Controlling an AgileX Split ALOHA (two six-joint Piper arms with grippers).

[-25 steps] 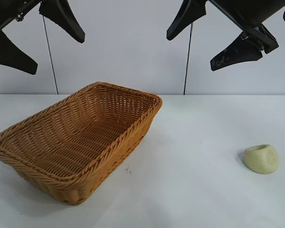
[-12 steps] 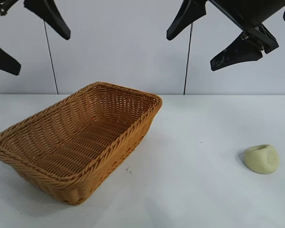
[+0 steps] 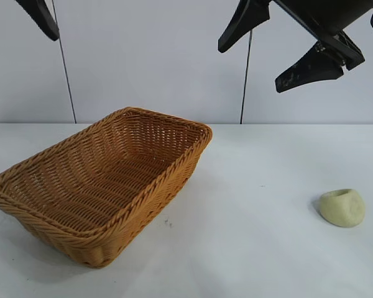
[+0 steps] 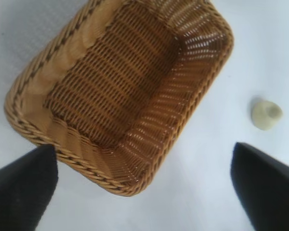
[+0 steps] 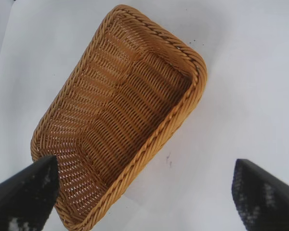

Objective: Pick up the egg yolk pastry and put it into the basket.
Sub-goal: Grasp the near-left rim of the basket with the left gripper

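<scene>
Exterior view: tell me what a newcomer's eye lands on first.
The big orange-tan wicker basket dominates the left half of the white table, empty inside. Far off to the right, alone on the table, lies the small pale pastry, dimple facing up. Above, the black right gripper hangs open over the middle, holding nothing; of the left gripper, only one finger shows at the top left corner.

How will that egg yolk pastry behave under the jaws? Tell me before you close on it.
The egg yolk pastry looks matte and dough-like with a dimple, so it probably dents under a hard squeeze. Its rounded sides may let it roll if nudged. It looks small beside the basket, so likely light.
</scene>
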